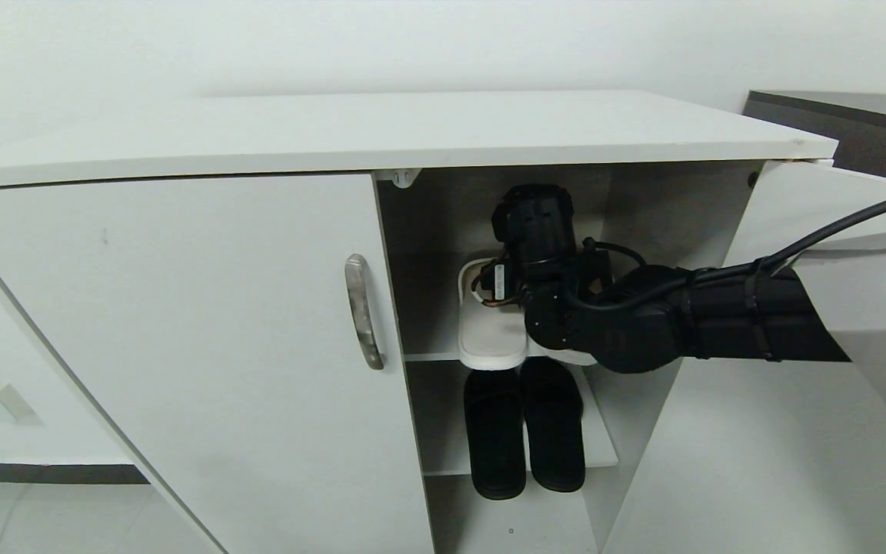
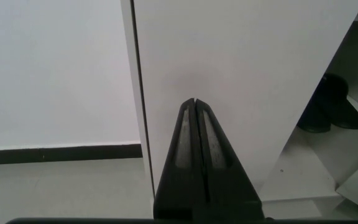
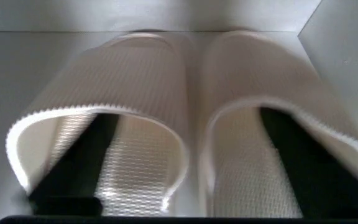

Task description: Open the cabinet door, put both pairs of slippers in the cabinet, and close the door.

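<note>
Right gripper: my right gripper (image 3: 188,124) is deep in the cabinet, its black fingers (image 3: 73,168) spread wide, one inside each slipper's strap opening.
White pair: the ribbed white foam slippers (image 1: 491,331) lie side by side on the upper shelf (image 1: 431,356), heels at its front edge.
Black pair: I see the black rubber slippers (image 1: 524,431) together on the lower shelf (image 1: 601,454), heels overhanging the front.
Doors: the white right-hand cabinet door (image 1: 797,431) stands swung open; the white left-hand door (image 1: 181,346), with its upright brushed-metal handle (image 1: 362,312), is closed.
Left gripper: my left gripper (image 2: 194,102) hangs before the left-hand door, fingers pressed together, holding nothing.
</note>
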Controlling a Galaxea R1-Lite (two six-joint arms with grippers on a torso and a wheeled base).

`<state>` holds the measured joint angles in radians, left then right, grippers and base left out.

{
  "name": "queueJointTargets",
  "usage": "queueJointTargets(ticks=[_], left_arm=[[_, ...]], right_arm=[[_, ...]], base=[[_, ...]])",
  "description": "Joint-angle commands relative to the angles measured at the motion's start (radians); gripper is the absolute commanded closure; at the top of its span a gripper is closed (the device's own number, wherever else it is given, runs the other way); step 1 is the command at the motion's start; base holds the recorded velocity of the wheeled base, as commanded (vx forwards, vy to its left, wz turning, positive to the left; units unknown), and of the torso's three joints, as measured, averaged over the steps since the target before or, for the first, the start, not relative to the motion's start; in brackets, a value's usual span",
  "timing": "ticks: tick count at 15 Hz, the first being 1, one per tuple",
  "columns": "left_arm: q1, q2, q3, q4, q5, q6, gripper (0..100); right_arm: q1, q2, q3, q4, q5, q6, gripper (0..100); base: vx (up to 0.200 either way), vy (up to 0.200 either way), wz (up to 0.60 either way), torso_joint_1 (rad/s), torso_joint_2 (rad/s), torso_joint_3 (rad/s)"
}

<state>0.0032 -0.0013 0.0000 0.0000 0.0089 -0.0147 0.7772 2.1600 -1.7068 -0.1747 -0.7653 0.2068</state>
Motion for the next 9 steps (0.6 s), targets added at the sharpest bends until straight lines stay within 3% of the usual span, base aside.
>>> queueJointTargets(ticks=[1, 9], left_arm=[[0.000, 0.001, 0.000, 0.000, 0.000, -0.001, 100], [0.000, 0.001, 0.000, 0.000, 0.000, -0.001, 100]], right_arm=[[0.004, -0.009, 0.013, -0.002, 0.000, 0.000, 0], [0.057, -0.195, 0.194, -0.014, 0.000, 0.002, 0]], base=[[0.000, 0.000, 0.00, 0.000, 0.00, 0.000], [0.000, 0.000, 0.00, 0.000, 0.00, 0.000]])
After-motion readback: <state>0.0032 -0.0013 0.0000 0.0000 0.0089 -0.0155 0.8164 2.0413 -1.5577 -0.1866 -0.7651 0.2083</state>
